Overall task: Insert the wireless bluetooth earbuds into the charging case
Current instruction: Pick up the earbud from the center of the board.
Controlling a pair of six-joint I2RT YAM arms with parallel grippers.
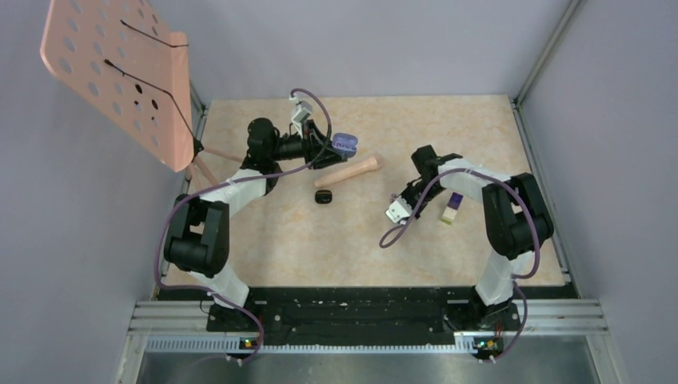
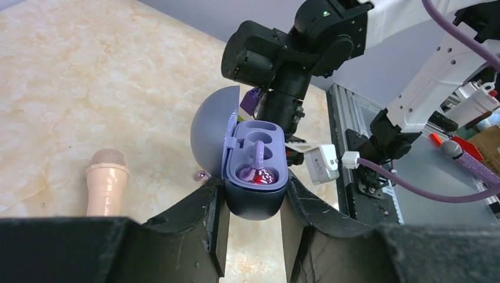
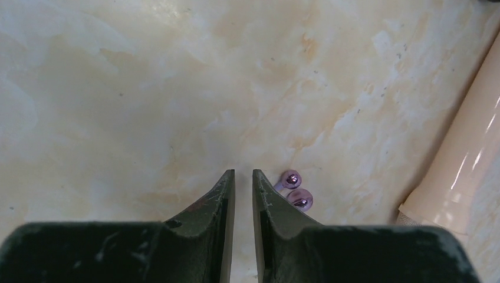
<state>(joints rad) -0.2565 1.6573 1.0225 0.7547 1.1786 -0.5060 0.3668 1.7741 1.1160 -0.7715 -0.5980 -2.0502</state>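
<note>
Nearest the overhead lens, a metal rail (image 1: 352, 316) carries both arms at the near edge of the marbled tabletop (image 1: 304, 248). Toward the far side, the left gripper (image 1: 336, 147) holds the purple charging case (image 1: 345, 144), just beyond a pink microphone (image 1: 348, 172) and a small black object (image 1: 323, 198). The right gripper (image 1: 402, 196) points down at the tabletop to their right, with a purple-and-cream block (image 1: 452, 208) near its arm. Seen from the left wrist, that gripper's fingers (image 2: 203, 206) pinch the case by its lower body, its lid swung open to the left. One purple earbud (image 2: 258, 168) sits in the nearer well, glinting red. A second, loose earbud (image 2: 201, 175) lies on the tabletop by the left-hand finger, not far from the microphone's head. From the right wrist, the fingers (image 3: 221, 200) stand drawn almost together, with a thin slit between them and nothing in it. One glossy purple earbud lies on the tabletop, just beside the right-hand fingertip.
</note>
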